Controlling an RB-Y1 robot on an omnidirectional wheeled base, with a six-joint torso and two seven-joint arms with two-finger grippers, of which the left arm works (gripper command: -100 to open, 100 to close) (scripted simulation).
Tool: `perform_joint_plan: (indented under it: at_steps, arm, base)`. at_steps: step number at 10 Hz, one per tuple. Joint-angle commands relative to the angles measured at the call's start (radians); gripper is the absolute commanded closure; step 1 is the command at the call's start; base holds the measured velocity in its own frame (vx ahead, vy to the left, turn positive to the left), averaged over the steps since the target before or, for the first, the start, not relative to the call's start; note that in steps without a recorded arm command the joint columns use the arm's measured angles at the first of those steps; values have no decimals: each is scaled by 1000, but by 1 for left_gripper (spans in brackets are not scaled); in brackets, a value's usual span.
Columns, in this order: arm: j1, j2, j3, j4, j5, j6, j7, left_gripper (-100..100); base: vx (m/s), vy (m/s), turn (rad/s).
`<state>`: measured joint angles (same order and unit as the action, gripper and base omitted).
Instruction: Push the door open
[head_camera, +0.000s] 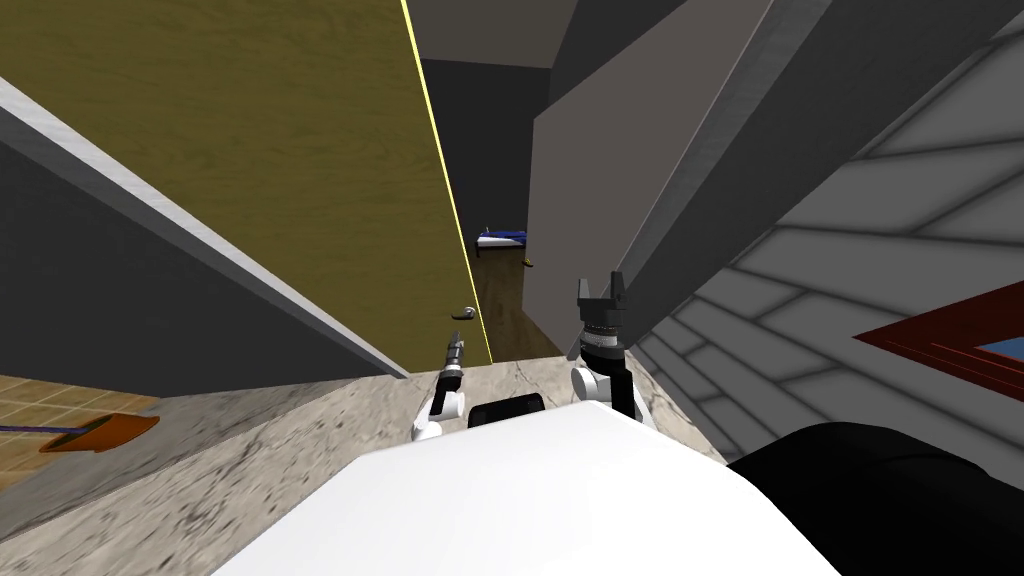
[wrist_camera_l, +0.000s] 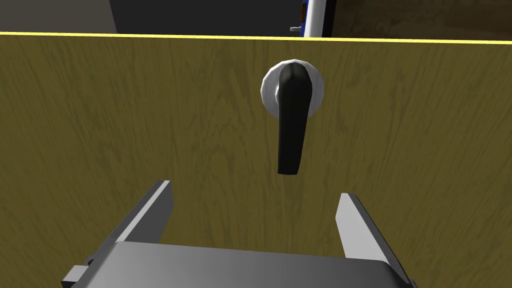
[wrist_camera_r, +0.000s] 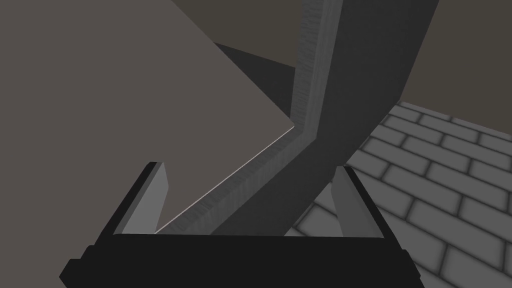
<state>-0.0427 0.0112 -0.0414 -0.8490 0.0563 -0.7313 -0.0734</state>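
An olive wood-grain door (head_camera: 250, 170) with a bright yellow edge stands ajar ahead on my left. Its dark lever handle (head_camera: 463, 313) sits near that edge. In the left wrist view the door face (wrist_camera_l: 125, 140) is close, and the dark lever (wrist_camera_l: 292, 125) hangs from a pale round plate just beyond the fingers. My left gripper (head_camera: 457, 342) (wrist_camera_l: 255, 200) is open, a short way from the door and below the lever, touching nothing. My right gripper (head_camera: 603, 288) (wrist_camera_r: 252, 187) is open and raised by the grey door frame (head_camera: 700, 170).
Through the gap a brown floor runs to a small blue and white thing (head_camera: 500, 238) far off. A grey door leaf bounds the gap on the right. A brick-patterned wall (head_camera: 860, 280) lies further right. An orange flat object (head_camera: 100, 432) lies on the floor at left.
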Motion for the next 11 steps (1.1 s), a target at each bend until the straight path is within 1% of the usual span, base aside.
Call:
perform_joint_plan:
  at_steps: [1,3,4,6,7,8,10,11]
  arm:
    - [-14,-6,1,36,3,-11,3,-100]
    - [-24,-12,2,62,6,-17,4,-100]
    - [-34,-19,2,87,9,-23,6,-100]
    - [-45,-28,3,117,12,-30,8,-100]
    - [-42,-25,3,108,11,-27,7,-100]
    - [-44,1,5,115,12,-32,8,-100]
    - [-44,16,8,119,14,-36,8,-100]
    - [-44,20,10,121,15,-38,8,-100]
  base:
    - [-1,91,-76]
    - [2,91,-52]
    - [6,100,-85]
    - [7,102,-70]
    - [0,48,-14]
    - [117,-2,-27]
    - [192,-18,-25]
    - [189,3,-21]
